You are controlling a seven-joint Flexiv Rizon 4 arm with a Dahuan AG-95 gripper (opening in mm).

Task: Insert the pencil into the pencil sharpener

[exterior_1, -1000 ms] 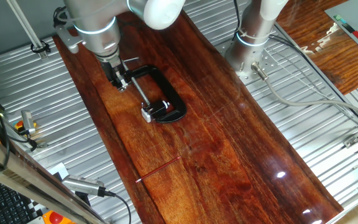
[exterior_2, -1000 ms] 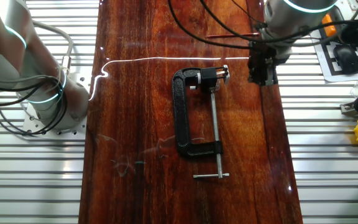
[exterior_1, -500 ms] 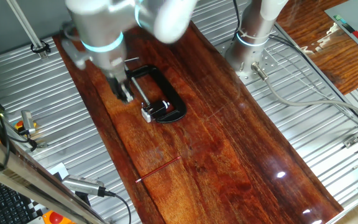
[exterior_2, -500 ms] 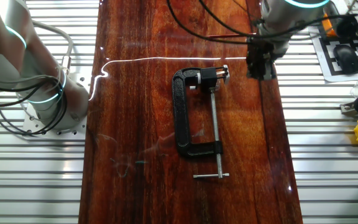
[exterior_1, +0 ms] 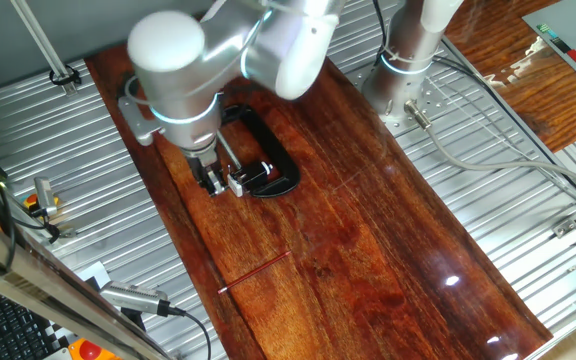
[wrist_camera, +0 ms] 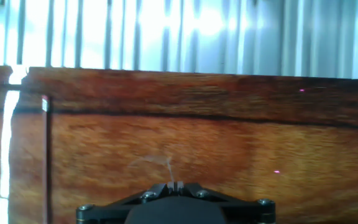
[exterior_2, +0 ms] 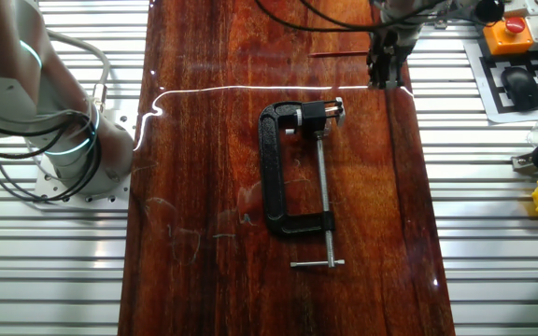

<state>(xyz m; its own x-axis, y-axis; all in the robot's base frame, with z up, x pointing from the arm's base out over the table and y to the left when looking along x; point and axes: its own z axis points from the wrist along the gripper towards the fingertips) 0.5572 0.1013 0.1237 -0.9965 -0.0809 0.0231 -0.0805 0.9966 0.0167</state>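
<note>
The thin red pencil point(exterior_1: 255, 272) lies flat on the dark wood, apart from everything else. It also shows in the other fixed view point(exterior_2: 342, 53) and as a thin line at the left of the hand view point(wrist_camera: 45, 155). The small silvery pencil sharpener point(exterior_1: 236, 184) sits at the jaw end of the black clamp point(exterior_1: 260, 160), and also shows in the other fixed view point(exterior_2: 334, 109). My gripper point(exterior_1: 212, 184) hangs just left of the sharpener, above the wood. Its fingers are shut and hold nothing. It also shows in the other fixed view point(exterior_2: 383, 80) and in the hand view point(wrist_camera: 176, 185).
The clamp's steel screw point(exterior_2: 322, 187) runs along the board to a cross handle. Ribbed metal table point(exterior_1: 48, 180) flanks the wooden board on both sides. The arm's base point(exterior_1: 408, 70) stands at the far edge. A control box and cables lie near one corner point(exterior_2: 521, 56).
My gripper has moved on past the jaw end of the clamp, nearer the pencil. The fingers stay shut. The pencil, the clamp and the sharpener have not moved.
</note>
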